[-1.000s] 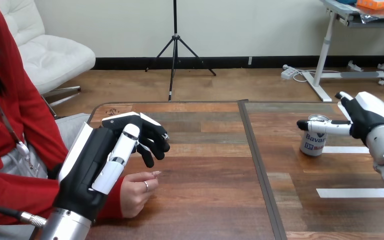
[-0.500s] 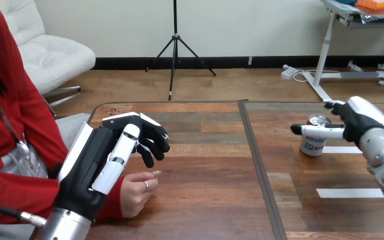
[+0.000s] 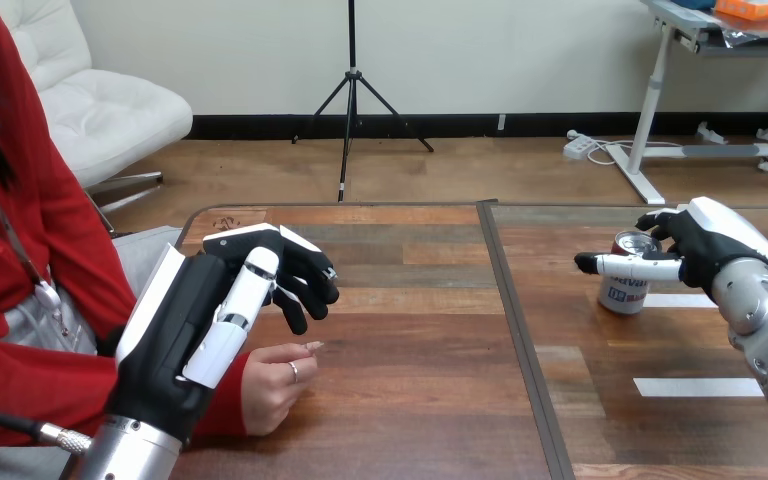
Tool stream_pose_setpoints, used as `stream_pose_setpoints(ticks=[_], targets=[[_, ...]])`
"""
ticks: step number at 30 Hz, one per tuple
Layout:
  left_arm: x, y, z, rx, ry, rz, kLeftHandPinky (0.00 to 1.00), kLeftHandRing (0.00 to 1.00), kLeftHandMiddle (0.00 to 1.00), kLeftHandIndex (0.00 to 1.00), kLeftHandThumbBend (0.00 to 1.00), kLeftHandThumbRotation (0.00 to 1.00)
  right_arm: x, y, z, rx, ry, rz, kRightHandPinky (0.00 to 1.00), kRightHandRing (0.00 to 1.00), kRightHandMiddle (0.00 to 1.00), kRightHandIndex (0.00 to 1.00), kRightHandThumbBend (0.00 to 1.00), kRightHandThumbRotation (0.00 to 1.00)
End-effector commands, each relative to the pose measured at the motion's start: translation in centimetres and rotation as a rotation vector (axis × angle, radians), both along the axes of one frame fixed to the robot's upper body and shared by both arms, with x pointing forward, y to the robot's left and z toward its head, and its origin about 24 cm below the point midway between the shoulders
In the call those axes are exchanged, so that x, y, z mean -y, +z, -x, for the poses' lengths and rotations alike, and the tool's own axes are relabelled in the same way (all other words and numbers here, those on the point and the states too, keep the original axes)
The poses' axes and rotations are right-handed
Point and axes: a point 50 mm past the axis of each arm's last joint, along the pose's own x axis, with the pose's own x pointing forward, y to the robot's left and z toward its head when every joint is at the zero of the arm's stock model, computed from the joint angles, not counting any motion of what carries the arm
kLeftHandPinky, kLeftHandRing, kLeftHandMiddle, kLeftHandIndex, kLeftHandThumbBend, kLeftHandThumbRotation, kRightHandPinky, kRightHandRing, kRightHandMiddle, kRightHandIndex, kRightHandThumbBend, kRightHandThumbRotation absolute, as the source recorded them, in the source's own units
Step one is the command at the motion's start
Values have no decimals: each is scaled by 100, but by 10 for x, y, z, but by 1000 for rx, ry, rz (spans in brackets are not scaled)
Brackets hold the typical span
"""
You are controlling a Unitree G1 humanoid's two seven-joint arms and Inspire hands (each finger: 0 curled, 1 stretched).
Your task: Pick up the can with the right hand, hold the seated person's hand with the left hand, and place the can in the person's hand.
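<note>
The can (image 3: 620,293) stands upright on the right part of the wooden table (image 3: 420,400). My right hand (image 3: 712,248) is open around its top: the straight thumb (image 3: 625,266) crosses the can's front and the fingers (image 3: 657,220) reach behind its rim, without closing on it. My left hand (image 3: 222,305) hangs mostly closed, fingers loosely bent, just above the person's hand (image 3: 272,384). That hand rests on the table near the left front edge, loosely curled. I see no grip between the two.
Two white tape strips (image 3: 695,386) lie on the table to the right, one beside the can's base. A dark seam (image 3: 520,330) splits the tabletop. The person sits at the left side, their red-sleeved arm (image 3: 20,390) along the front left.
My right hand has moved left and down, coming around the can's top with the thumb across its front. My left hand and the person's hand have stayed put.
</note>
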Motion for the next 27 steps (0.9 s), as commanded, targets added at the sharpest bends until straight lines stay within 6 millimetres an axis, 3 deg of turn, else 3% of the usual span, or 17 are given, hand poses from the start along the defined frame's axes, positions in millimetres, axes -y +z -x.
stream_pose_setpoints(ticks=[1, 12, 27], targets=[[0, 19, -6, 83, -7, -3, 32, 43, 46, 44, 0, 96, -10, 0, -4, -15, 40, 19, 72, 83, 85, 85, 100, 70], [0, 19, -6, 76, -13, 3, 32, 43, 46, 44, 0, 96, -11, 0, -4, -14, 51, 29, 70, 82, 82, 83, 100, 74], [1, 20, -8, 87, -15, 0, 33, 43, 46, 43, 0, 95, -9, 3, -4, 0, 52, 9, 64, 72, 74, 78, 100, 71]])
